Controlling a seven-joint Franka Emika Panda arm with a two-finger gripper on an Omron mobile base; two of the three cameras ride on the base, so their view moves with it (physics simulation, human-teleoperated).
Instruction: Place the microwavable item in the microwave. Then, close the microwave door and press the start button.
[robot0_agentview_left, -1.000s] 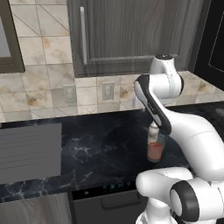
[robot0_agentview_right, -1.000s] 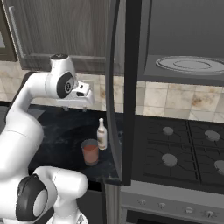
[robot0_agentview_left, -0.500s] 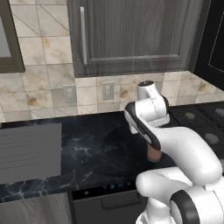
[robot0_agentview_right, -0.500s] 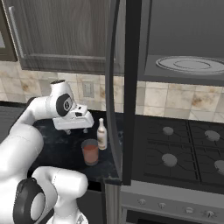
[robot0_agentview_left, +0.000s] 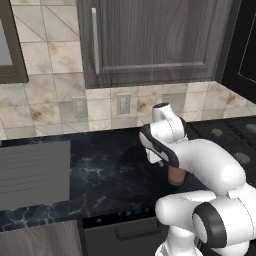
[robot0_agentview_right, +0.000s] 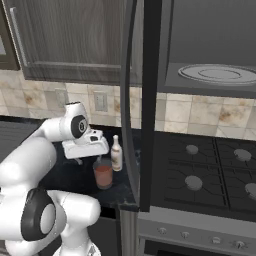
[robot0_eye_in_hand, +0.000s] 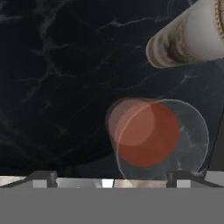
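Tumbler (robot0_agentview_right: 103, 174) stood upright on the black marbled counter (robot0_agentview_left: 100, 172), near its front edge: a short clear glass with reddish-pink contents filling most of it. From the hand view the tumbler (robot0_eye_in_hand: 151, 135) showed as a round clear rim around a red disc, seen from above at a slant. No label or writing could be read on it. Just beside it, toward the wall, stood a slim white bottle (robot0_agentview_right: 116, 154) with a narrow neck; its markings were too blurred to read. The gripper (robot0_agentview_right: 98, 159) hung to the left of the tumbler and behind it, apart from it, its 2 dark fingertips (robot0_eye_in_hand: 43, 178) set wide, the right one overlapping the glass's rim in the hand view and the left one well clear of it, holding nothing. In the left base view the arm hid only the top of the tumbler (robot0_agentview_left: 176, 175). To the right, the microwave door (robot0_agentview_right: 144, 100) stood swung out, edge-on to the right base camera, and the microwave (robot0_agentview_right: 215, 55) showed its grey interior with the round turntable (robot0_agentview_right: 218, 73). Below lay a black stove (robot0_agentview_right: 210, 172).
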